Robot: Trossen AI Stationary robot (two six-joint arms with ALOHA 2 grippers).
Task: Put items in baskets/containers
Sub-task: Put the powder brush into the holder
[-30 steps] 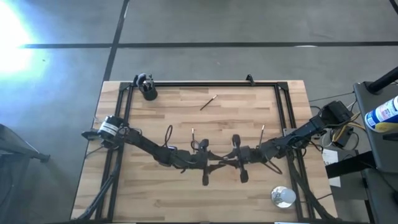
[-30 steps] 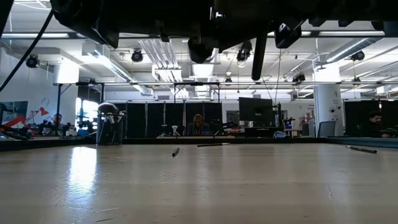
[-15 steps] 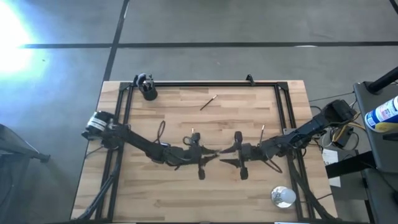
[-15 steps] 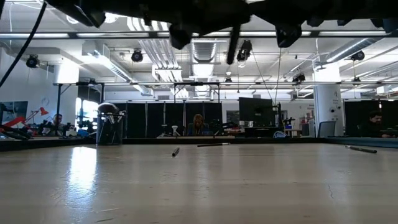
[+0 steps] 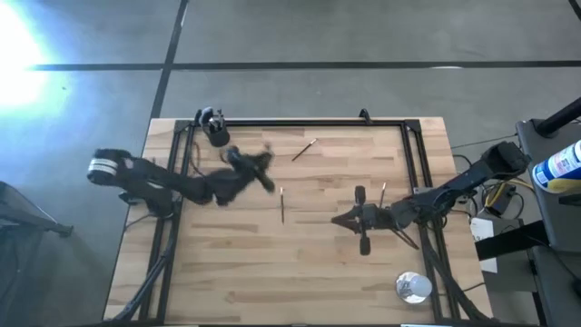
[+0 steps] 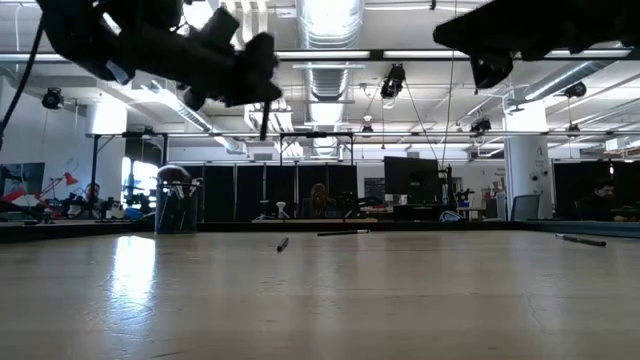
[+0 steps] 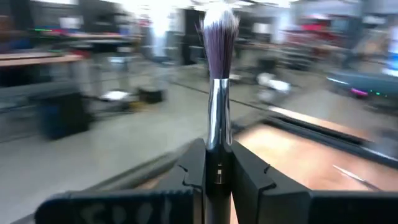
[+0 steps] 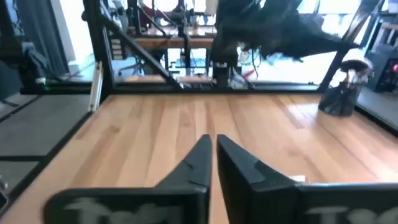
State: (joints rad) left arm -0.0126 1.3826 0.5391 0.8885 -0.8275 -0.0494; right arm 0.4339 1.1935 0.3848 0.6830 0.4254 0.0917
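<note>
Brush (image 7: 217, 93) upright in left jaws

black cup (image 5: 217, 136) at table's (image 5: 318, 282) far-left corner | left gripper (image 5: 263, 167) just right of cup, above table | three brushes: far-centre (image 5: 304, 150), middle (image 5: 281, 205), right (image 5: 382, 193) | right gripper (image 5: 338, 219) between middle and right brushes | silver round object (image 5: 411, 287) near-right corner

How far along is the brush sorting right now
Done: the black cup at the table's far left corner already holds several brushes. In hand: the left gripper is shut on a fluffy brush, up in the air near that cup. Left: three brushes lie on the table, at and. The right gripper waits shut and empty.
</note>
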